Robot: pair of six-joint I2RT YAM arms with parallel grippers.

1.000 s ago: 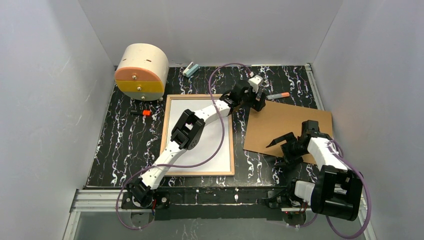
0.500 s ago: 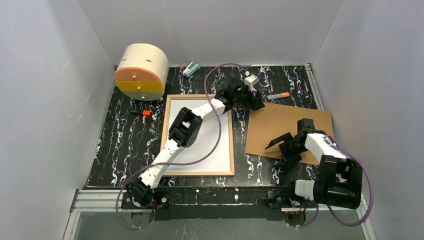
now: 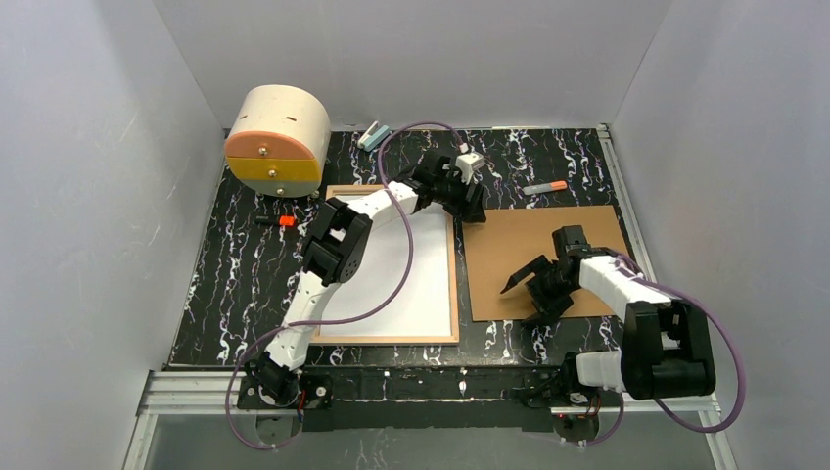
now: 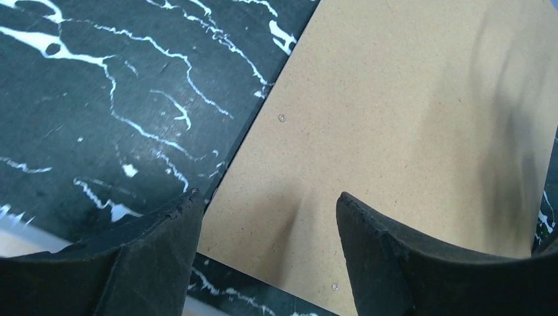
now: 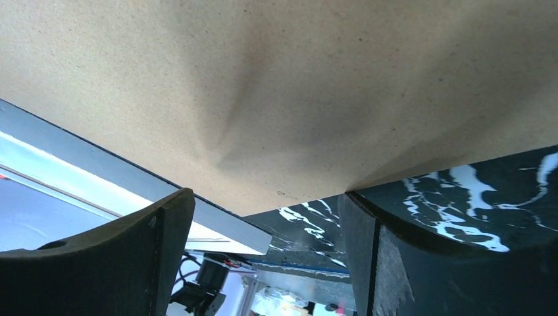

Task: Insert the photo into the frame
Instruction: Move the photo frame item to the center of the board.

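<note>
Left gripper [image 4: 266, 197] held apart, slightly narrowed, on backing board [image 3: 548, 250] corner | right gripper [image 5: 263, 194] spread wide | board is slid nearer the frame [image 3: 455, 294], squared for fitting

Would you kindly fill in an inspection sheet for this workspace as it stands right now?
Surface: black, white-veined table, partly covered.
Job's things: frame lying flat left of centre, white inside; whether that is the photo cannot be told.
Clutter: brown backing board flat, close on the frame's right; round drawer unit, pale clip-like item, orange-tipped marker and small black-and-orange item towards the far side.
Grippers: left gripper open, fingers at the board's far-left corner; right gripper open over its near edge.
Cables: purple cable loops across the frame; second cable loops beside the right arm.
Surroundings: plain grey walls on three sides.
</note>
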